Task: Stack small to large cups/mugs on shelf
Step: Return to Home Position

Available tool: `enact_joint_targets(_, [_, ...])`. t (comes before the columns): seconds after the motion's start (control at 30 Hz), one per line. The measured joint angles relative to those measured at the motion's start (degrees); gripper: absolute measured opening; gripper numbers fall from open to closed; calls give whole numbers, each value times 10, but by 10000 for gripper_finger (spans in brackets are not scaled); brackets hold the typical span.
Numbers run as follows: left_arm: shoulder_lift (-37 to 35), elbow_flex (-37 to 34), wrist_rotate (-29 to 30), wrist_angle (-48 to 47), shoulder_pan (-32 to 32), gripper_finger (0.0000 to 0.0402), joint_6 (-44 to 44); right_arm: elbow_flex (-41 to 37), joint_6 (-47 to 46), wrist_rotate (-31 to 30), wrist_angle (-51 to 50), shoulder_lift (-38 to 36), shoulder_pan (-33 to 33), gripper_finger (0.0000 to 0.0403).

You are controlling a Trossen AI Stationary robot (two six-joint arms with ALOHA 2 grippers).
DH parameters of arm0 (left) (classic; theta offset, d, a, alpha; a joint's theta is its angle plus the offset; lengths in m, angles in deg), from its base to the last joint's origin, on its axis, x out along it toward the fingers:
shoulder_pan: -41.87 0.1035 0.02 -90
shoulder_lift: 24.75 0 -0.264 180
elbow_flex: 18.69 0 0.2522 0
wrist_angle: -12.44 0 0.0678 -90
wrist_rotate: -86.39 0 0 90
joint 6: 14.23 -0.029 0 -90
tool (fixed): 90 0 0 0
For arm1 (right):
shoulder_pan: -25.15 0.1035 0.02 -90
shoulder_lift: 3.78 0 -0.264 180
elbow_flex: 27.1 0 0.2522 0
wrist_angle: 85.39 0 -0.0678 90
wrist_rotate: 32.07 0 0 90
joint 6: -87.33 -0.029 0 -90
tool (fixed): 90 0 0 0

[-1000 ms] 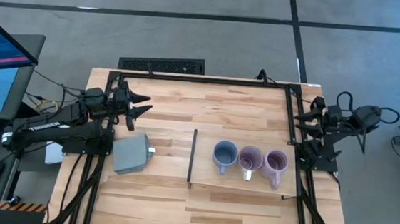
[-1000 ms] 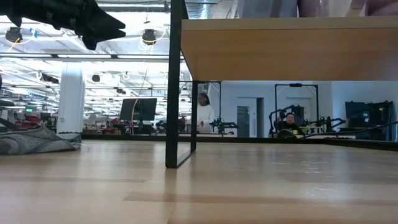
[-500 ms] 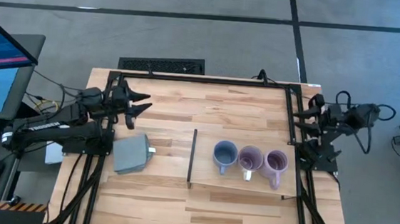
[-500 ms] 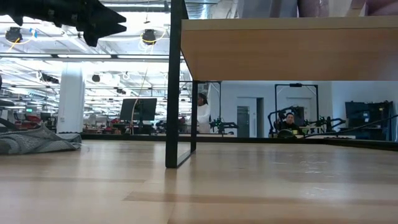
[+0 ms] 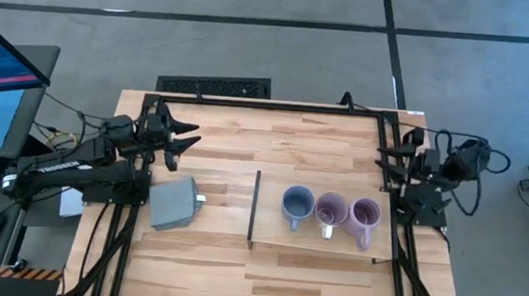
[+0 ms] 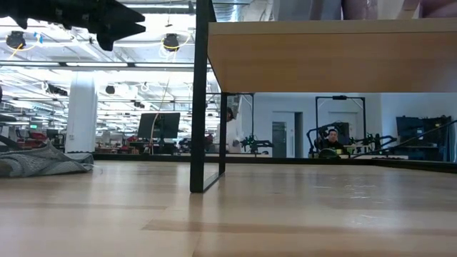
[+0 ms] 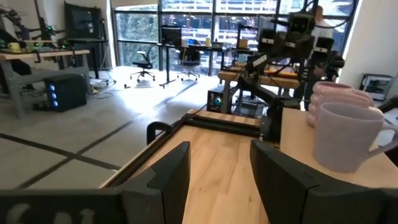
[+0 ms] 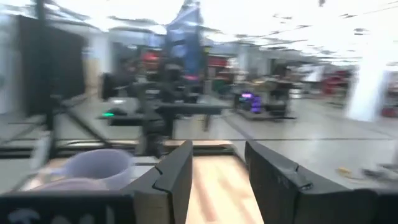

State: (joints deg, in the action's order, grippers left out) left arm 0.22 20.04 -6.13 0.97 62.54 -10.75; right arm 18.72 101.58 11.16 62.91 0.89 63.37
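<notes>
Right gripper (image 5: 388, 160), fingers spread and empty, has folded back to two o'clock seen from above; left gripper (image 5: 189, 140) waits at ten, spread too. Blue mug (image 5: 297, 204), middle purple mug (image 5: 331, 210) and end purple mug (image 5: 365, 215) line the shelf (image 5: 267, 231) at three. Low down, the shelf's edge, left gripper and grey cloth. Wrist cameras: nothing held, but it isn't done.

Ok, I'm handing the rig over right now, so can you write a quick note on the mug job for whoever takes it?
Left gripper: open, empty, above the table's left side, near the grey cloth.
Right gripper: open, empty, at the table's right edge.
On the shelf: the blue-grey mug, the middle purple mug and the right purple mug stand upright in one row, side by side, not nested.
Done: all three mugs are on the shelf.
Left: stack the mugs in small-to-large order, which is hard to judge from above.
</notes>
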Motion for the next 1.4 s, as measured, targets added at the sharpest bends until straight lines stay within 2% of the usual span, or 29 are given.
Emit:
enact_joint_targets(0.1, [0, 0, -1, -3, 0, 158, -6, -4, 25, -33, 37, 10, -19, 171])
enact_joint_targets(0.33, [0, 0, -1, -3, 0, 158, -21, -5, 47, -29, 69, 21, -85, 171])
enact_joint_targets(0.53, [0, 0, -1, -3, 0, 158, -29, -13, 38, -20, 116, 108, -163, 171])
enact_joint_targets(0.7, [0, 0, -1, -3, 0, 158, -40, -13, 38, 78, 192, 198, -275, 171])
enact_joint_targets(0.83, [0, 0, -1, -4, 0, 158, -43, -13, 23, 184, 237, 253, -396, 171])
enact_joint_targets(0.97, [0, 0, -1, -19, 0, 158, -43, -13, -27, 325, 261, 273, -535, 171])
enact_joint_targets(1.03, [0, 0, -1, -27, 0, 158, -43, -13, -52, 369, 261, 272, -601, 171])
enact_joint_targets(1.2, [0, 0, -1, -32, 0, 158, -43, -13, -76, 414, 218, 237, -725, 171])
enact_joint_targets(1.4, [-24, 1, 19, -36, 0, 158, -59, -14, -104, 433, 80, 160, -806, 171])
